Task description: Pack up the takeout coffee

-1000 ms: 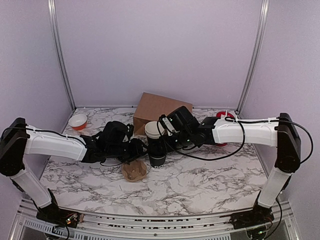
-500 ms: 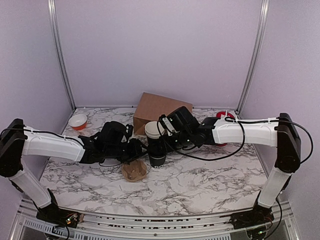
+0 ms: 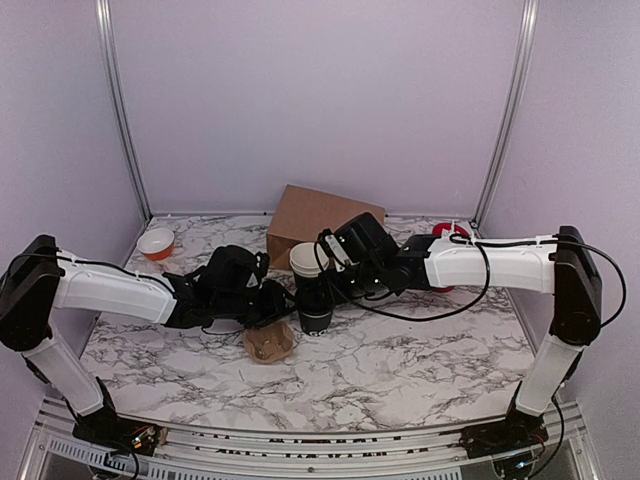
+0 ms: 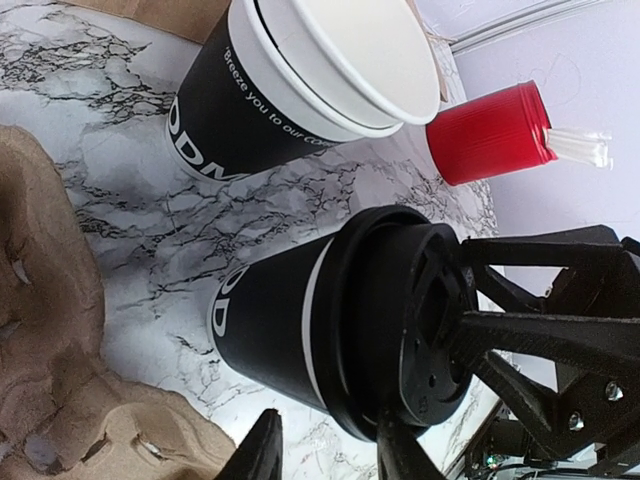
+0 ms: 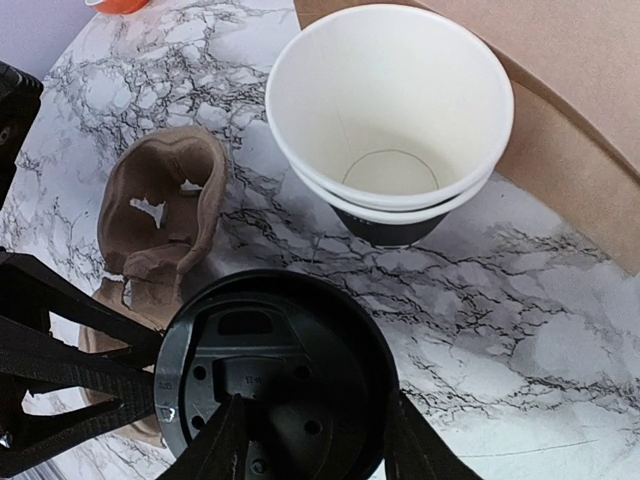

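On the marbled table (image 3: 400,370), just beside a brown cup carrier (image 3: 268,342), the takeout coffee (image 4: 270,340) stands upright: black paper, white lettering, round black lid (white rim showing beneath). The right gripper's fingertips rest against the lid. The left gripper (image 4: 328,455) is beside the cup, not holding it.

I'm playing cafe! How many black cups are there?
3. The lidded cup stands in front. Right behind it, an inner cup sits nested in an outer cup; more might hide in that stack.
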